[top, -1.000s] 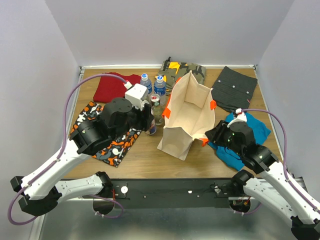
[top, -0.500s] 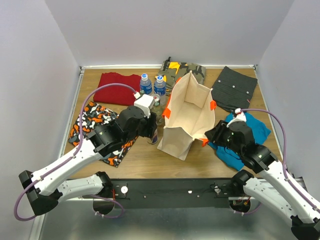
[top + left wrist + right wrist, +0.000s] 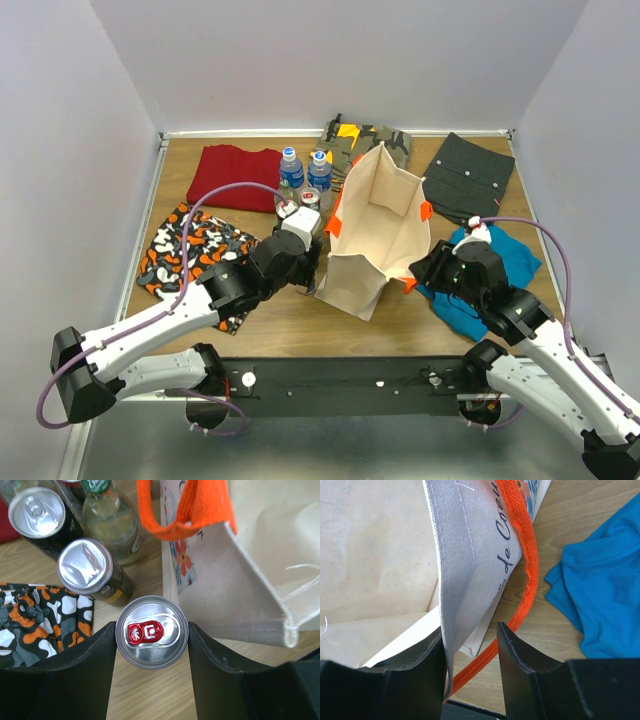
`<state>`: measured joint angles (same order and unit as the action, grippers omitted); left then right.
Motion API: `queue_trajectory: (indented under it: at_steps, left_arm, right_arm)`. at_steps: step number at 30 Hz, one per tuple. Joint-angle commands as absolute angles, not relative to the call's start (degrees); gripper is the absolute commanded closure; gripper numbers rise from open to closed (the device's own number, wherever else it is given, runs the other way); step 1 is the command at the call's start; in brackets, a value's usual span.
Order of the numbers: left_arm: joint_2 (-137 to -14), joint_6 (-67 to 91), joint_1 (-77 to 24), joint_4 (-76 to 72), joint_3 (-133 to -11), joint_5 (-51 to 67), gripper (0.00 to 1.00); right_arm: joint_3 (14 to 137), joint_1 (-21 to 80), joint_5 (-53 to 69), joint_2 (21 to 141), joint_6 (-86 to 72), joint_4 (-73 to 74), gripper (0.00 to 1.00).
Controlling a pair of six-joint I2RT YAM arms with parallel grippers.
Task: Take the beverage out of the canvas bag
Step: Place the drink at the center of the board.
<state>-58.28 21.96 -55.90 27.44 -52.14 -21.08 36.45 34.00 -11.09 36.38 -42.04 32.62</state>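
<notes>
The beige canvas bag with orange handles stands upright and open in the middle of the table. My left gripper is at the bag's left front corner. In the left wrist view its jaws touch both sides of a silver-topped can with a red tab, which is upright over the wood. My right gripper is at the bag's right side. In the right wrist view it is open, with the bag's wall edge against its left finger and the orange handle in the gap.
Two water bottles, three more cans and two glass bottles stand left of the bag. Folded clothes lie around: red, orange-patterned, camouflage, dark grey, blue.
My left arm has swung down and toward the bag's left front corner, carrying the can lower to the table. The right arm and the bag have not moved.
</notes>
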Motion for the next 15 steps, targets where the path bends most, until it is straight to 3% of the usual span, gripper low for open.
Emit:
queue_trajectory:
  at_steps: [1, 15]
  left_arm:
    - [-56.7, 21.4, -57.1, 18.3, -49.0, -26.6, 1.0]
    - [-57.8, 23.7, -60.0, 10.1, -43.2, -36.7, 1.0]
  right_arm:
    - [35.9, 33.8, -11.3, 36.7, -41.7, 33.6, 0.5]
    - [35.8, 33.7, -11.4, 36.5, -41.7, 33.5, 0.5]
